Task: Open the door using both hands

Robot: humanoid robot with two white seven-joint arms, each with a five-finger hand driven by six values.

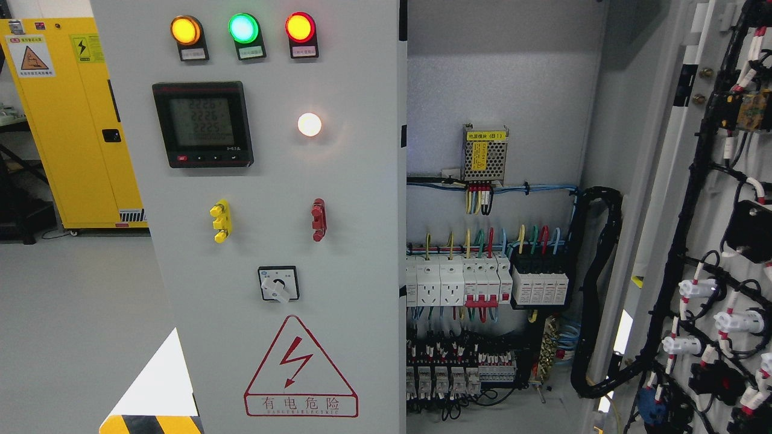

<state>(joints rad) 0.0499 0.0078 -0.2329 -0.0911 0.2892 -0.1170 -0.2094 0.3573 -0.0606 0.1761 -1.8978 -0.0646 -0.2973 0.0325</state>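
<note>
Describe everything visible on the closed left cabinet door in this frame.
The left door is grey painted metal, shut and upright. It carries three lit lamps, amber, green and red, a digital meter, a white lamp, yellow and red handles, a rotary switch and a red hazard triangle. No hand touches it.

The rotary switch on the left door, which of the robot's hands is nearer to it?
Neither can be called nearer: no hand shows in the head view. The rotary switch sits on the closed left door; the right door already stands open.

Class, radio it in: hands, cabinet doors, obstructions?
Both hands out of view. Right door swung open, wiring showing. Left door shut. Nothing in the way.
</note>
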